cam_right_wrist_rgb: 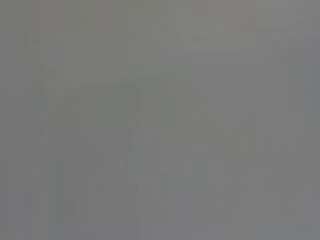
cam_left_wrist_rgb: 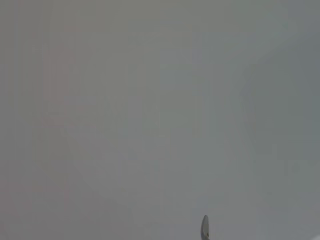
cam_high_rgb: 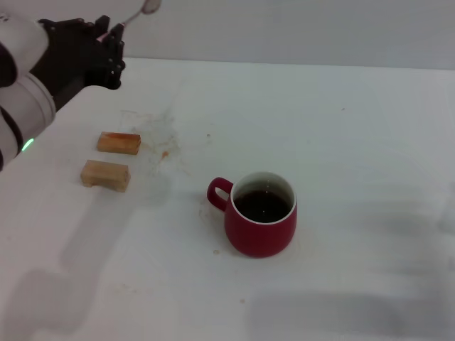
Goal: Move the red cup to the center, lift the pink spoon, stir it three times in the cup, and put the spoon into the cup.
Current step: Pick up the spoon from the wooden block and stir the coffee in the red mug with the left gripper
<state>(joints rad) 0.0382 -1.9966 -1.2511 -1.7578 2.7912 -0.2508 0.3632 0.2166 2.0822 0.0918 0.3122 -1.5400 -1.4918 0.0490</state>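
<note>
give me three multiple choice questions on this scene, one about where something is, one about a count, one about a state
1. Where is the small pink-handled metal spoon?
A. inside the mug
B. held up in the left gripper
C. flat on the table

2. How many tan wooden blocks lie on the white table?
A. one
B. two
C. four

3. What is in the rounded dark red ceramic mug?
A. dark brown liquid
B. nothing
C. the spoon

Key: 1 B, the spoon juts from the raised gripper at the far left. 2 B, two blocks lie side by side. 3 A, dark liquid fills it.
</note>
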